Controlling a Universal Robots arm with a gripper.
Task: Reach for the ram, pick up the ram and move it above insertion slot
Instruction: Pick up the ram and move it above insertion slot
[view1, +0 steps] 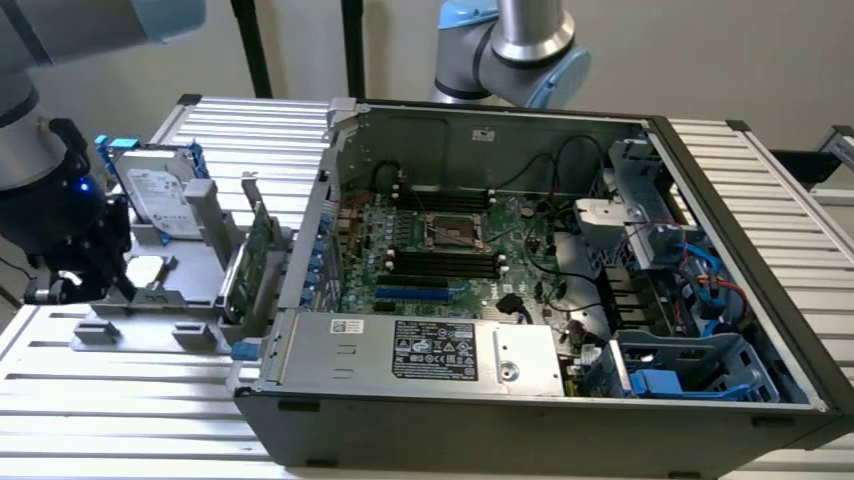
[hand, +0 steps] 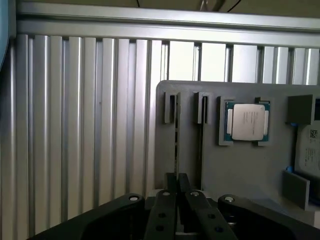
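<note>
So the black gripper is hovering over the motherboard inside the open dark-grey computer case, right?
No. The black gripper is outside the open dark-grey computer case, hovering over the grey plastic parts tray on the exterior view's left. The exterior view shows this; the wrist view has it holding the thin ram stick edge-on above that tray.

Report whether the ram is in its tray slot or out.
Out: the ram is held on edge above the grey tray, gripper at one end.
</note>
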